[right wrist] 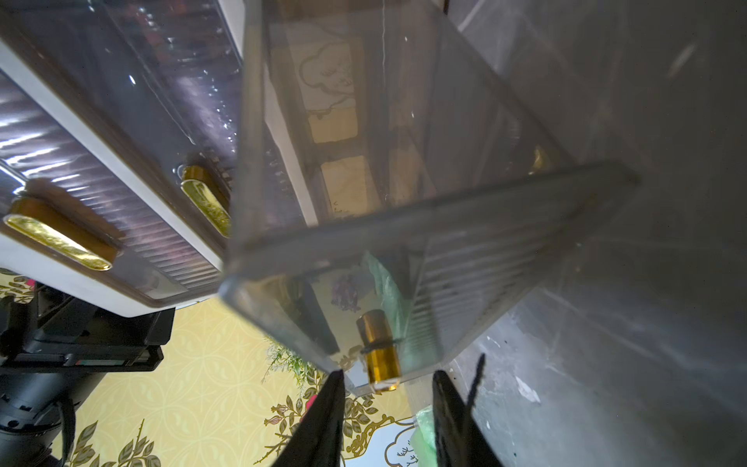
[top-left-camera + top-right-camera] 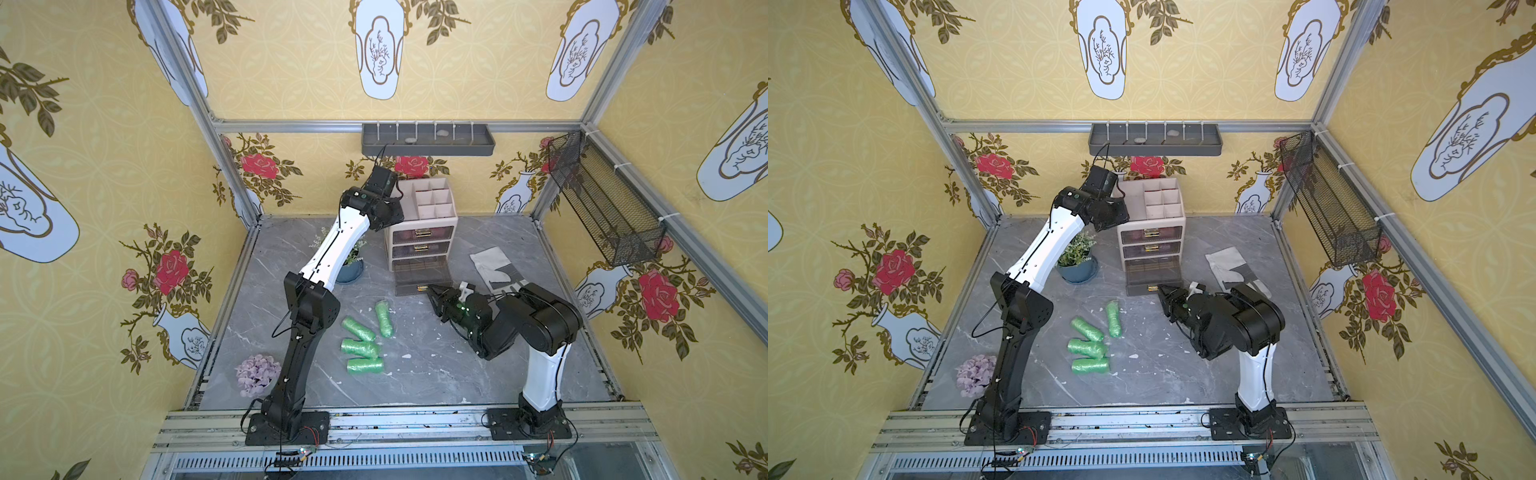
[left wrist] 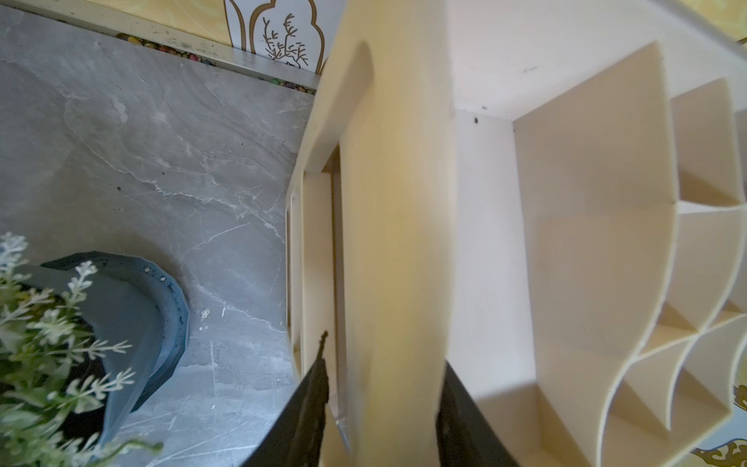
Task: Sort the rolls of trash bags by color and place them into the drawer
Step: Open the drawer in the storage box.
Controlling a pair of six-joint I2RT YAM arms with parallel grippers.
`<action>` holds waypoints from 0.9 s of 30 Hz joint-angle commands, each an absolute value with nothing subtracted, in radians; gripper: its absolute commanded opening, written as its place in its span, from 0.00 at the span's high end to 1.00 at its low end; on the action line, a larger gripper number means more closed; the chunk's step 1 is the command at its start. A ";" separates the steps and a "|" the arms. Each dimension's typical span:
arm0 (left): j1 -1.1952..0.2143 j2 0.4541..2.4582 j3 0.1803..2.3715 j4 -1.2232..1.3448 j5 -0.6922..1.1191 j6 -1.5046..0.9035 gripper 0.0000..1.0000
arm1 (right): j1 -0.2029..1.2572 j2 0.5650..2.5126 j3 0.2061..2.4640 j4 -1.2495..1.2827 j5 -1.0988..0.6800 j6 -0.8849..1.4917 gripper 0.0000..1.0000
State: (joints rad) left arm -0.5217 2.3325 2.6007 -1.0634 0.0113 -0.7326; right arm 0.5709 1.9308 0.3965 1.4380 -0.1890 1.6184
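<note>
Several green rolls of trash bags lie loose on the grey table in both top views, between the two arms. The cream organizer stands at the back with its clear bottom drawer pulled out; I see nothing inside it. My right gripper is open at the drawer's front, its jaws on either side of the gold handle with gaps on both sides. My left gripper is open astride the organizer's left wall.
A potted plant stands left of the organizer under the left arm. A lilac flower cluster sits at front left. A grey glove lies right of the drawer. The two upper drawers are shut. A mesh basket hangs on the right wall.
</note>
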 commanded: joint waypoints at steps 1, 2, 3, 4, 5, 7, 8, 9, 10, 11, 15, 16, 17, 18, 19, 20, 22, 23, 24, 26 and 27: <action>-0.520 2.322 2.580 -1.148 0.024 -0.715 0.52 | 0.569 1.902 0.386 1.448 -0.201 1.598 0.61; -0.519 2.317 2.576 -1.147 0.023 -0.713 0.50 | 0.569 1.893 0.384 1.440 -0.204 1.595 0.60; -0.518 2.311 2.570 -1.147 0.020 -0.710 0.48 | 0.568 1.880 0.379 1.429 -0.206 1.594 0.59; -0.519 2.305 2.567 -1.147 0.019 -0.708 0.46 | 0.568 1.866 0.376 1.417 -0.208 1.590 0.58; -0.517 2.297 2.560 -1.145 0.015 -0.705 0.45 | 0.567 1.848 0.374 1.398 -0.211 1.586 0.57; -0.517 2.278 2.540 -1.135 0.009 -0.699 0.42 | 0.566 1.813 0.368 1.356 -0.218 1.573 0.57; -0.517 2.266 2.528 -1.128 0.006 -0.697 0.41 | 0.565 1.793 0.364 1.332 -0.221 1.565 0.56; -0.516 2.254 2.515 -1.118 0.002 -0.696 0.40 | 0.563 1.772 0.362 1.309 -0.221 1.560 0.56; -0.515 2.240 2.497 -1.107 0.000 -0.695 0.39 | 0.561 1.754 0.358 1.289 -0.221 1.557 0.55; -0.516 2.231 2.486 -1.099 -0.001 -0.695 0.38 | 0.559 1.739 0.356 1.272 -0.220 1.554 0.53; -0.516 2.208 2.481 -1.095 -0.005 -0.689 0.35 | 0.555 1.659 0.359 1.165 -0.214 1.537 0.49; -0.515 2.205 2.483 -1.098 -0.008 -0.687 0.35 | 0.555 1.635 0.367 1.125 -0.212 1.530 0.48; -0.515 2.202 2.484 -1.101 -0.010 -0.686 0.34 | 0.555 1.605 0.375 1.071 -0.212 1.521 0.46; -0.515 2.196 2.485 -1.102 -0.012 -0.684 0.34 | 0.554 1.571 0.385 1.014 -0.209 1.512 0.44; -0.515 2.189 2.484 -1.104 -0.017 -0.681 0.34 | 0.554 1.541 0.392 0.967 -0.206 1.499 0.44; -0.515 2.181 2.477 -1.106 -0.024 -0.680 0.33 | 0.554 1.504 0.402 0.909 -0.201 1.485 0.43; -0.514 2.159 2.469 -1.106 -0.040 -0.674 0.33 | 0.552 1.431 0.428 0.786 -0.194 1.456 0.40; -0.514 2.145 2.465 -1.109 -0.049 -0.668 0.32 | 0.551 1.391 0.436 0.729 -0.190 1.444 0.39; -0.514 2.131 2.457 -1.110 -0.061 -0.664 0.31 | 0.549 1.359 0.445 0.680 -0.182 1.432 0.39; -0.514 2.083 2.425 -1.111 -0.091 -0.649 0.31 | 0.543 1.284 0.473 0.539 -0.167 1.399 0.37; -0.514 2.050 2.399 -1.110 -0.113 -0.641 0.31 | 0.539 1.243 0.495 0.455 -0.158 1.373 0.37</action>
